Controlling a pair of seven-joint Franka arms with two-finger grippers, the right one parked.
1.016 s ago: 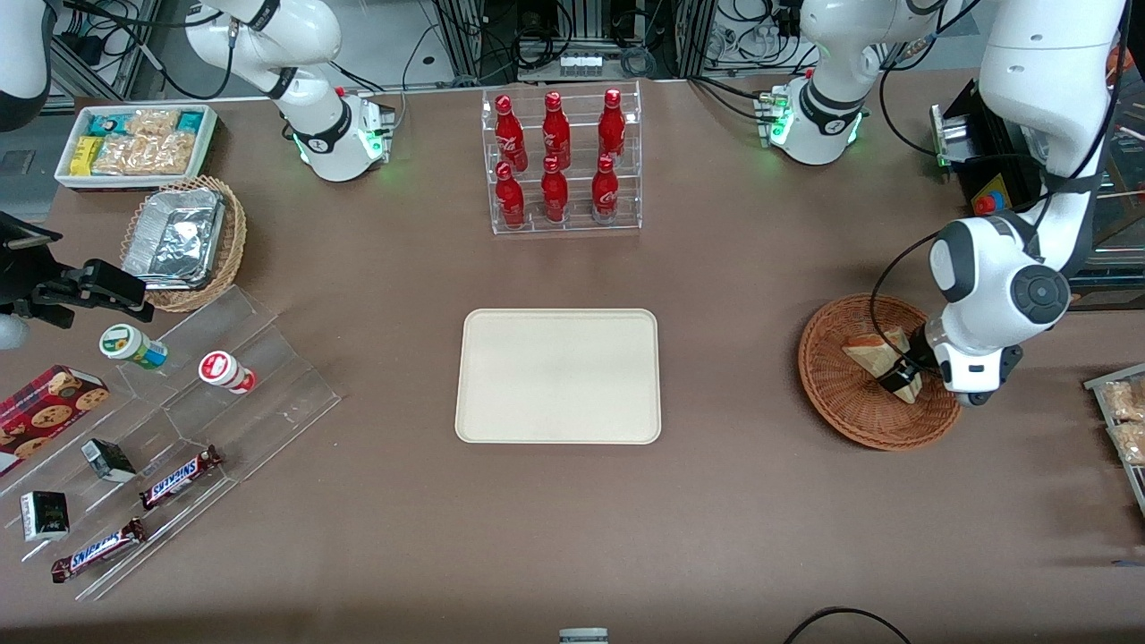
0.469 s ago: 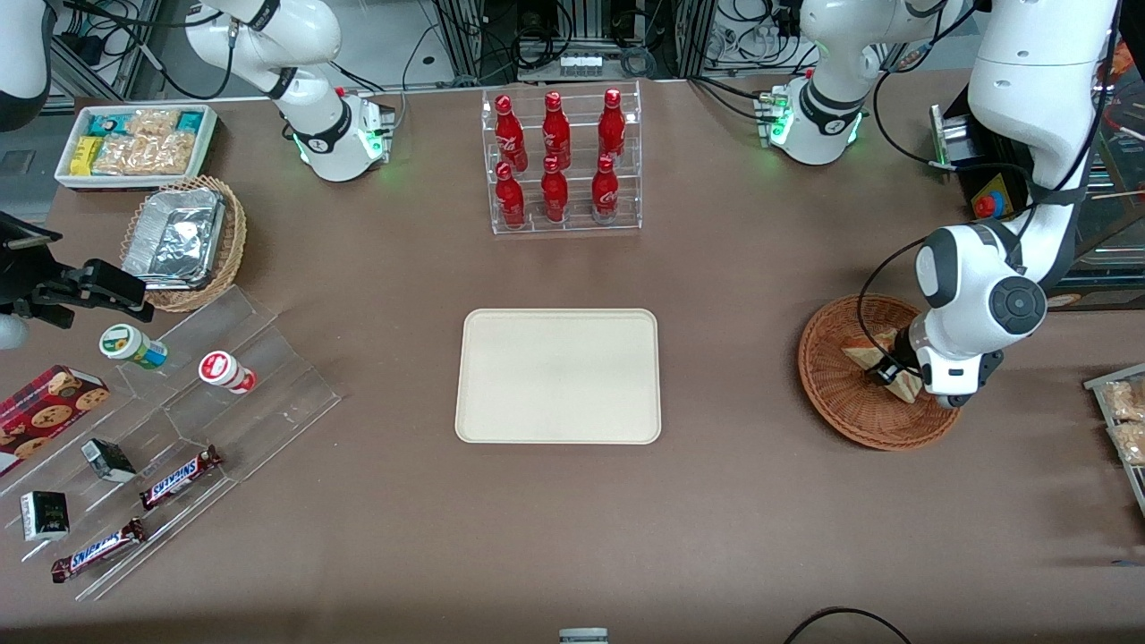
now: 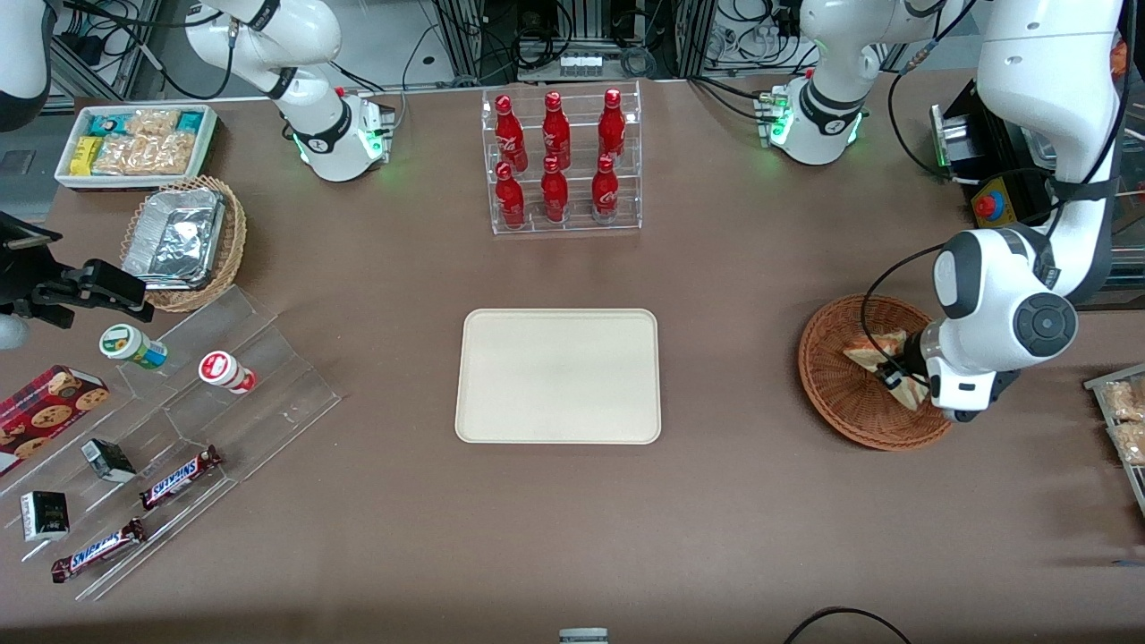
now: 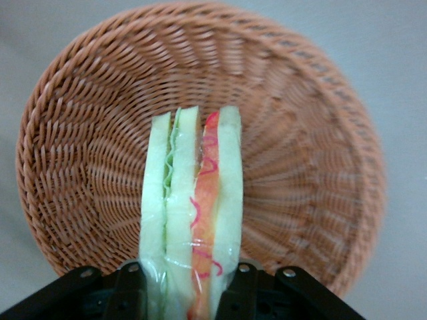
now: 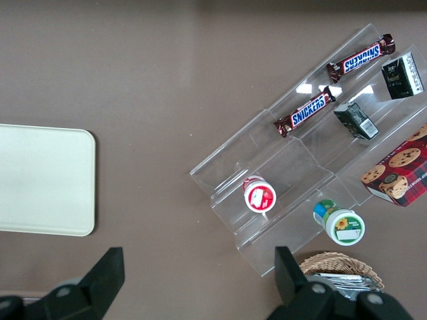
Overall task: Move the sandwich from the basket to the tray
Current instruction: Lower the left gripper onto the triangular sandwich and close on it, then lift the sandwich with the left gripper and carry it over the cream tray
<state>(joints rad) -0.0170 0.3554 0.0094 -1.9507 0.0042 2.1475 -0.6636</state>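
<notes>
The sandwich (image 3: 878, 351) (image 4: 193, 193) is a wrapped wedge of white bread showing green and red-orange filling along its edge. My left gripper (image 3: 895, 377) (image 4: 189, 293) is shut on it, one black finger (image 4: 131, 292) pressed on each bread face. It hangs just above the inside of the reddish-brown wicker basket (image 3: 836, 394) (image 4: 300, 133), toward the working arm's end of the table. The cream tray (image 3: 559, 376) (image 5: 40, 180) lies flat at mid-table with nothing on it.
A clear rack of red bottles (image 3: 564, 161) stands farther from the camera than the tray. A stepped acrylic shelf (image 3: 268, 394) with snacks, a pale basket with foil containers (image 3: 183, 241) and a white snack bin (image 3: 134, 143) lie toward the parked arm's end. Bagged snacks (image 3: 1123, 420) sit beside the basket.
The wrist has shifted slightly over the basket while staying closed on the sandwich, which now sits a little higher and more tilted. Tray and basket have not moved.
</notes>
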